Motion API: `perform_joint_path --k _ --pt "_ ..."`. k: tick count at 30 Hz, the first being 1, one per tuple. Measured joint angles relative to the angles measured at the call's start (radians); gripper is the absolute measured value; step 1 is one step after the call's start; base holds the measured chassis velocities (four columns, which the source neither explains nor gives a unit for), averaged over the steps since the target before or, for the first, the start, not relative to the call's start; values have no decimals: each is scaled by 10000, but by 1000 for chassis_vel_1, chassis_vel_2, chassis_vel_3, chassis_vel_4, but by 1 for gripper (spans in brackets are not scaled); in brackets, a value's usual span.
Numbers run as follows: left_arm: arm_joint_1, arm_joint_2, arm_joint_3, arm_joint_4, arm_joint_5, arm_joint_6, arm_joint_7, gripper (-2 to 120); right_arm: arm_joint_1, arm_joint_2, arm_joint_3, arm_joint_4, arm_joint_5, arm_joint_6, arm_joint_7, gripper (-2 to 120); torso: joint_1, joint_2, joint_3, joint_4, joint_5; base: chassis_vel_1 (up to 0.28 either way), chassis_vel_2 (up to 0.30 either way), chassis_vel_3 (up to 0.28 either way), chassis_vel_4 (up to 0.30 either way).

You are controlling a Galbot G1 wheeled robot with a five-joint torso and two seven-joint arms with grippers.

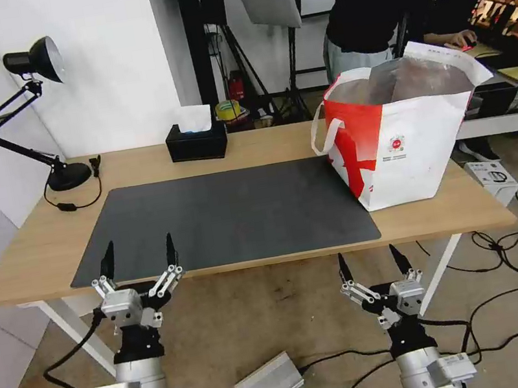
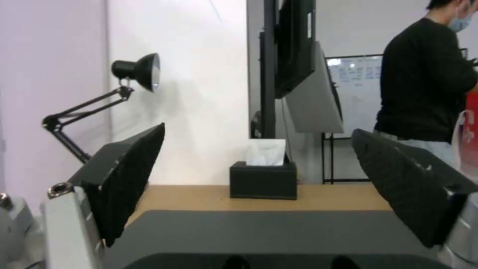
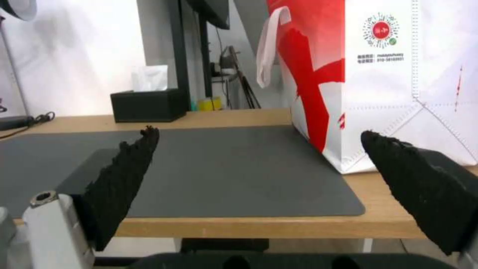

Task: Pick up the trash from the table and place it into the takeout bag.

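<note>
Takeout bag (image 1: 408, 131) upright at the table's (image 1: 251, 146) right end, one corner on the dark mat (image 1: 223, 216), mouth open; contents hard to make out. Left gripper (image 1: 138, 255) and right gripper (image 1: 375, 263) both spread wide, holding nothing, just off the near edge. Black tissue box (image 1: 196, 141) at the back.

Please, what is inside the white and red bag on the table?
Looking into the open top of the bag, I can see silver foil lining and nothing else. The walls cover the bottom, so whether anything lies down there cannot be told.
</note>
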Motion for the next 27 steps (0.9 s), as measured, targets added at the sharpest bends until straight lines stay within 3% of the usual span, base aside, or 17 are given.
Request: perform_joint_path --k 12,27 --pt "889 -866 400 407 732 -599 -155 100 1 0 0 0 0 0 0 100 0 0 0 0 0 0 0 0 0" --pt "1274 -1273 734 851 1293 -911 -202 100 1 0 0 0 0 0 0 100 0 -1 0 0 -1 0 0 0 0"
